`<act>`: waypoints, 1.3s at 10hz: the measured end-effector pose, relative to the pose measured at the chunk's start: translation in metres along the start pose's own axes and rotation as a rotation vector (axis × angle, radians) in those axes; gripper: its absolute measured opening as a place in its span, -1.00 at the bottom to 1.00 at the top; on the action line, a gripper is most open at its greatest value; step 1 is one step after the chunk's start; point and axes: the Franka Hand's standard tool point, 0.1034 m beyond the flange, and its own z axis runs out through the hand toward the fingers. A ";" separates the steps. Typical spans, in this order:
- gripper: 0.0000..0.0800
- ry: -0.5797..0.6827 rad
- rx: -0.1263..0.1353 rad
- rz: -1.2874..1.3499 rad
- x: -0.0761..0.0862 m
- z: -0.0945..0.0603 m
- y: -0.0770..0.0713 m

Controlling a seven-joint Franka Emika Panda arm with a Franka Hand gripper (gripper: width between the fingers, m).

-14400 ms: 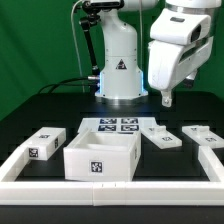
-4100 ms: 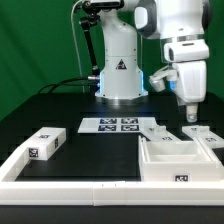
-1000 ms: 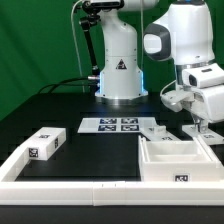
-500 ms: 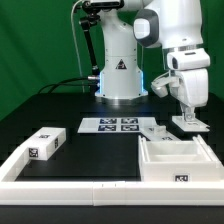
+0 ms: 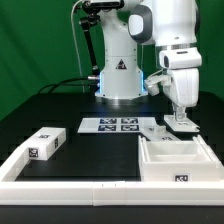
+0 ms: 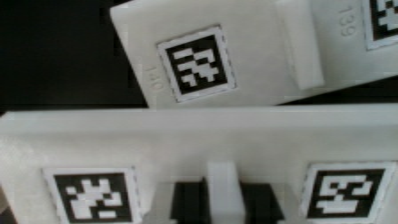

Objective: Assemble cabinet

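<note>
The cabinet is in loose white parts. Its open box [image 5: 178,160] sits in the front corner at the exterior view's right. My gripper [image 5: 181,113] hangs just behind the box, shut on a flat tagged panel [image 5: 184,124] that is held a little above the table. In the wrist view this panel [image 6: 107,150] runs across the frame with a tag at each side, and my gripper [image 6: 222,197] clamps a thin rib on it. A second tagged panel [image 5: 157,131] [image 6: 214,60] lies on the table beside it. A tagged block [image 5: 44,143] rests at the exterior view's left.
The marker board [image 5: 112,126] lies flat in front of the arm's white base [image 5: 120,70]. A long white border rail [image 5: 70,185] runs along the front and up both sides of the black table.
Over the last second my gripper has moved toward the exterior view's left with the panel in it, from the far right to just behind the box. The box and the other parts have stayed put.
</note>
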 end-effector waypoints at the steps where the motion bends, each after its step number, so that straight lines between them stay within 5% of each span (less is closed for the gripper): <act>1: -0.82 0.003 -0.005 0.013 -0.003 0.002 0.001; 9: -0.82 -0.004 -0.028 0.063 -0.010 0.000 0.028; 13: -0.82 0.000 -0.021 0.068 -0.010 0.004 0.022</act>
